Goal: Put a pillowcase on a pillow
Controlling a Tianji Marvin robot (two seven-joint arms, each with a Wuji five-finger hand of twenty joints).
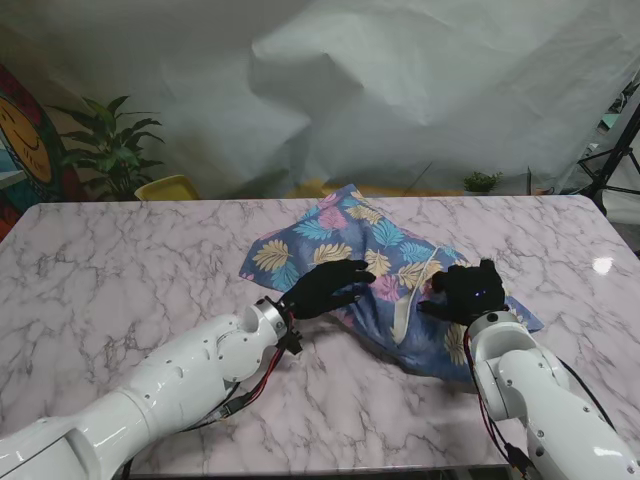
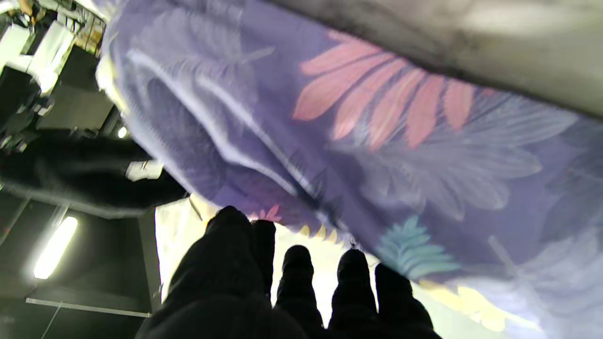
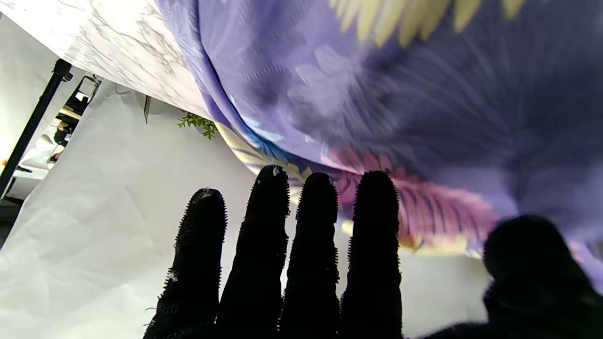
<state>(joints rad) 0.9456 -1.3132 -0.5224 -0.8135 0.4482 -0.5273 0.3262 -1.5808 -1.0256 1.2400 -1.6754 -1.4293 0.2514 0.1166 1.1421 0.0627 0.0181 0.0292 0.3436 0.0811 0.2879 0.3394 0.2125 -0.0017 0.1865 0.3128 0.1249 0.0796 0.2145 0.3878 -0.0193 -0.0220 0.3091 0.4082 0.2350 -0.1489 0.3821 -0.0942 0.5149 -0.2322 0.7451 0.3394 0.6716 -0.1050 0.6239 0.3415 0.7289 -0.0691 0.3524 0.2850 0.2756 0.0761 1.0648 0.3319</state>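
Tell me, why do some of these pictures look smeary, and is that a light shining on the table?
Stand view: sharp and evenly lit; a small bright glare spot sits on the marble table at the right. Left wrist view: the pillowcase is close and blurred, and the left hand is a dark silhouette. Right wrist view: the fabric is smeared, but the right hand fingers look crisp.

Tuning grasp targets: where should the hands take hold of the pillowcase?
Grip the pillowcase at its pale hem edge, which lies between the left hand and right hand. Come from the side nearer to me: the opening appears to face that way, so one layer could probably be pinched there.
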